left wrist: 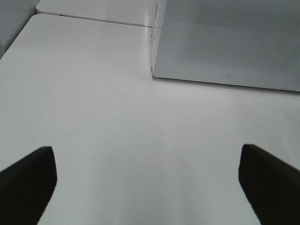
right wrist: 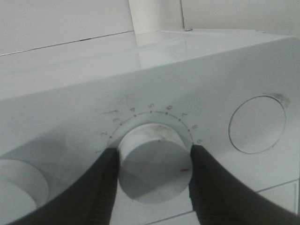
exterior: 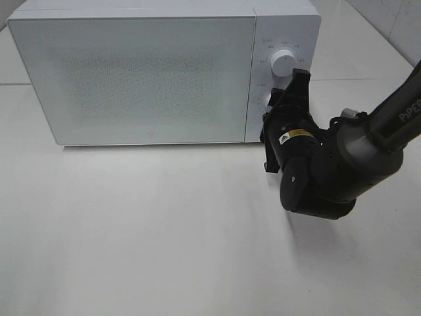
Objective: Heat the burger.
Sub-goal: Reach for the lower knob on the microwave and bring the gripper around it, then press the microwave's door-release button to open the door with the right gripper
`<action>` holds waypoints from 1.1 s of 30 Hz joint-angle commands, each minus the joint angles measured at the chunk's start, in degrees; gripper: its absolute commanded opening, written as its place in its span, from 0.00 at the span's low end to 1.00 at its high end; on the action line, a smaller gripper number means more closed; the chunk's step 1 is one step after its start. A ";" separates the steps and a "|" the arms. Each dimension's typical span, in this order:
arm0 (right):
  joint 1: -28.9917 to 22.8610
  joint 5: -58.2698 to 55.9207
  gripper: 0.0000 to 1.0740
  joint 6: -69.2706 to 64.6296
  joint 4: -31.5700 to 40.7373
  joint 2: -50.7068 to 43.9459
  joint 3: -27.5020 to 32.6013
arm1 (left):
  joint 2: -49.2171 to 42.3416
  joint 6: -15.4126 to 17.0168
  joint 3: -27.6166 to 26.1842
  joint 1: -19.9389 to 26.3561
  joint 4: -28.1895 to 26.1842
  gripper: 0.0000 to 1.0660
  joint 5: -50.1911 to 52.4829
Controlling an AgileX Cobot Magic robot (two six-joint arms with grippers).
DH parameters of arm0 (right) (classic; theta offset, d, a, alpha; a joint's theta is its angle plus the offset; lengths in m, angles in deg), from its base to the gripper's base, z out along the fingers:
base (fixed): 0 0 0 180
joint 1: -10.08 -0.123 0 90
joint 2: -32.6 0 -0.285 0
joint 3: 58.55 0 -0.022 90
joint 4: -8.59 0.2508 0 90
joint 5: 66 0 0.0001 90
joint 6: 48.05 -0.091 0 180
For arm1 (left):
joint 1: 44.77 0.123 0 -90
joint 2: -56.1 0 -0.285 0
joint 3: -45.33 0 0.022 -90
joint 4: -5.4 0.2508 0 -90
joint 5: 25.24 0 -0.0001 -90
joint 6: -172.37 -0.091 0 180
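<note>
The burger is out of view. The white microwave [exterior: 131, 72] stands with its frosted door closed. My right gripper [exterior: 275, 105] is at its control panel, below the upper knob [exterior: 283, 62]. In the right wrist view the right gripper [right wrist: 153, 152] is shut on the numbered dial knob [right wrist: 150, 173], one black finger [right wrist: 105, 187] pressing each side. My left gripper [left wrist: 147, 180] stands open over bare table, with nothing between its fingers. It faces the microwave's front left corner [left wrist: 154, 70] from some way off. The left arm does not show in the exterior high view.
A white table [exterior: 164, 230] carries the microwave at its back edge. A flat round button [right wrist: 257, 124] sits beside the gripped knob, and the other knob [right wrist: 14, 187] is on its opposite side. The right arm [exterior: 368, 138] reaches in from the right.
</note>
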 commanded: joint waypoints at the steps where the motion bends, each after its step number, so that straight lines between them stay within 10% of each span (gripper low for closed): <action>1: 0.69 10.71 0.47 3.32 -3.21 -1.32 -2.29 | -0.92 0.00 0.23 -0.23 -0.06 0.92 0.06; 10: 1.15 10.14 0.74 5.79 -3.90 -2.41 -1.09 | -0.92 0.00 0.23 -0.23 -0.06 0.92 0.06; 23: 1.03 -10.37 0.71 19.65 -12.03 -10.83 7.45 | -0.92 0.00 0.23 -0.23 -0.06 0.92 0.06; 33: 2.01 -34.61 0.71 57.70 -13.58 -21.37 8.31 | -0.92 0.00 0.23 -0.23 -0.06 0.92 0.06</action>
